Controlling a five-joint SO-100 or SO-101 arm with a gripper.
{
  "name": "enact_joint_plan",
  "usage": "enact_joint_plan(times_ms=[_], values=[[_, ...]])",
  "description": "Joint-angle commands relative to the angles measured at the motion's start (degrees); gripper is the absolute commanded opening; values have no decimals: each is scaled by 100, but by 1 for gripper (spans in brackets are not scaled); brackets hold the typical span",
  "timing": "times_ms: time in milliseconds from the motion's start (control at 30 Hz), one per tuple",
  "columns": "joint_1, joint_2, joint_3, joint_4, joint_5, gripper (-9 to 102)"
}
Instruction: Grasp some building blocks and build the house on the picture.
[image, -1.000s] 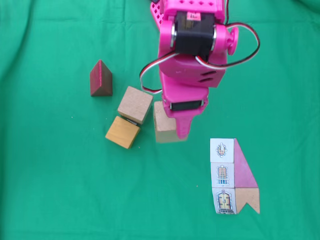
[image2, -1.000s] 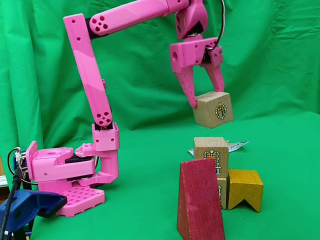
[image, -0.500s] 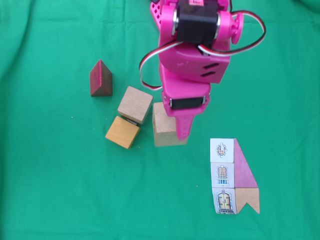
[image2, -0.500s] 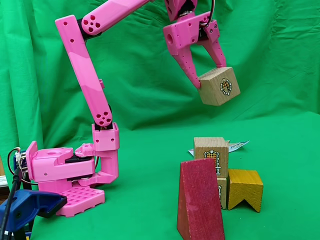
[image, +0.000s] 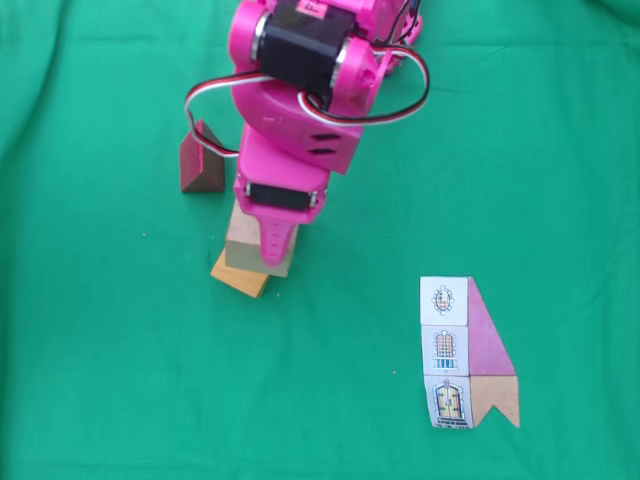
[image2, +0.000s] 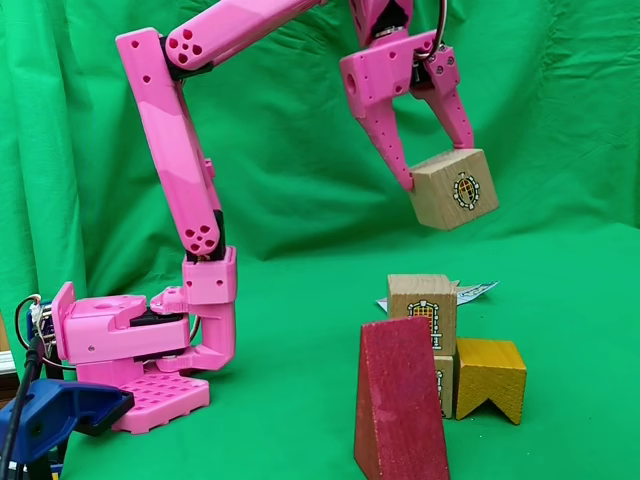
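The claw (image2: 436, 172) pinches a tan block (image2: 454, 189) by its upper corner, tilted, high above the two stacked blocks (image2: 421, 301) on the green table (image: 120, 380), so it could slip, or land crooked and topple the stack.

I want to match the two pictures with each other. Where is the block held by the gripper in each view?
Top-down fixed view: the held block is left of centre, under the gripper, covering part of the orange block.
Side fixed view: the held block hangs right of centre, high above the stacked blocks.
Shared landmark: the red prism.
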Motion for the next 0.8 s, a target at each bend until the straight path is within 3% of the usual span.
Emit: enact_joint_plan(times_ms=[0,467,767], values=[[334,18,-132,642,35,18],[721,-281,149,650,-35,20],[896,-185,580,650,18,29]])
